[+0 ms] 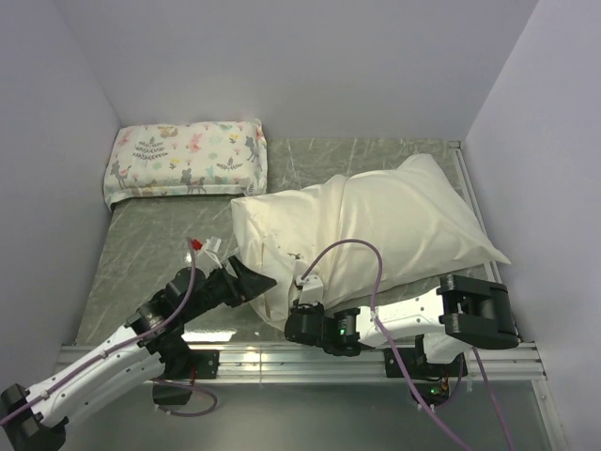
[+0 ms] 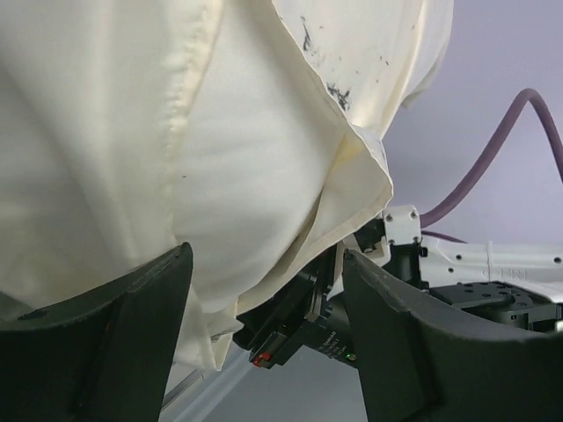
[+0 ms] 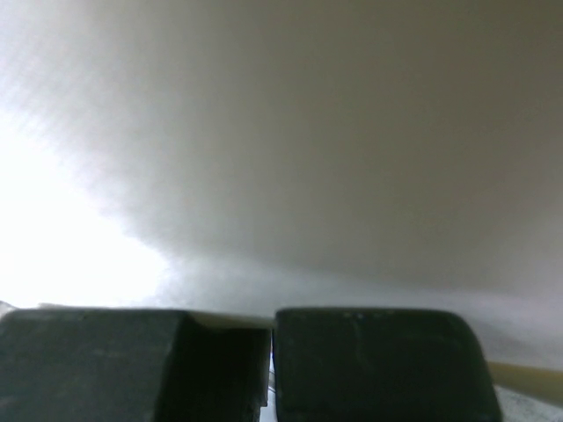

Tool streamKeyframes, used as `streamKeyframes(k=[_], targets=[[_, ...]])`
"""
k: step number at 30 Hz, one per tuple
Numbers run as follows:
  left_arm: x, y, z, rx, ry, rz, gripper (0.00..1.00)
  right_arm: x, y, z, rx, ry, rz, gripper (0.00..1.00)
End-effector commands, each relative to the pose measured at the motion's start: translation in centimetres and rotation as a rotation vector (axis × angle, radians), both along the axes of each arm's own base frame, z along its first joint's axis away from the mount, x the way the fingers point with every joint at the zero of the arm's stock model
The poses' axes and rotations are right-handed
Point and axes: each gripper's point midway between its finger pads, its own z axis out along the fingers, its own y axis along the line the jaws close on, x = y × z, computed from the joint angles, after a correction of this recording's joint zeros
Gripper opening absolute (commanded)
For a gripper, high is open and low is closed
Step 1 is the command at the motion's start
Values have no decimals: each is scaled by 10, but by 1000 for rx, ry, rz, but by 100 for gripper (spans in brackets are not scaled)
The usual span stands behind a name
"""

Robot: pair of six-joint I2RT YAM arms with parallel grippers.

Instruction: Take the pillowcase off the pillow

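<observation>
The cream pillowcase (image 1: 376,221) covers the plump pillow and lies slanted from the table's middle to the right. In the left wrist view a whiter bulge, the pillow (image 2: 255,167), shows between cream folds of the pillowcase (image 2: 79,132). My left gripper (image 1: 252,280) is open at the cover's near left corner, and its fingers (image 2: 132,334) straddle the hanging cloth without closing on it. My right gripper (image 1: 302,305) is tucked under the cover's near edge. In its own view my right gripper (image 3: 271,316) is shut, with a thin cream strip of cloth caught at the fingers' line.
A small floral pillow (image 1: 186,160) lies at the back left against the wall. A metal rail (image 1: 376,355) runs along the near table edge. A purple cable (image 1: 366,254) loops over the pillowcase. Walls close in the left, back and right sides.
</observation>
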Motion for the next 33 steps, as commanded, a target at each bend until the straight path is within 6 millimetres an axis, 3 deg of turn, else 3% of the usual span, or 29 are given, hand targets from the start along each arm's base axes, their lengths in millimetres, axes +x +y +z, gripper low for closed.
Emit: streamKeyframes(k=[1,7,12,17,21,29,33], targets=[[7,20,-21,50,53,122,75,5,7,15,51,-11,-28,0],[8,21,-43,42,66,139,77,5,7,14,47,-12,-26,0],[13,31,-71,152,116,190,76,4,5,11,39,-8,-26,0],[21,39,-79,169,103,246,79,3,6,10,42,-5,-24,0],[22,30,-75,146,52,204,82,4,5,8,36,-4,-24,0],[14,21,-24,118,-67,96,85,3,5,7,36,-5,-17,0],[9,24,-13,151,-72,69,86,3,7,8,37,-6,-14,0]])
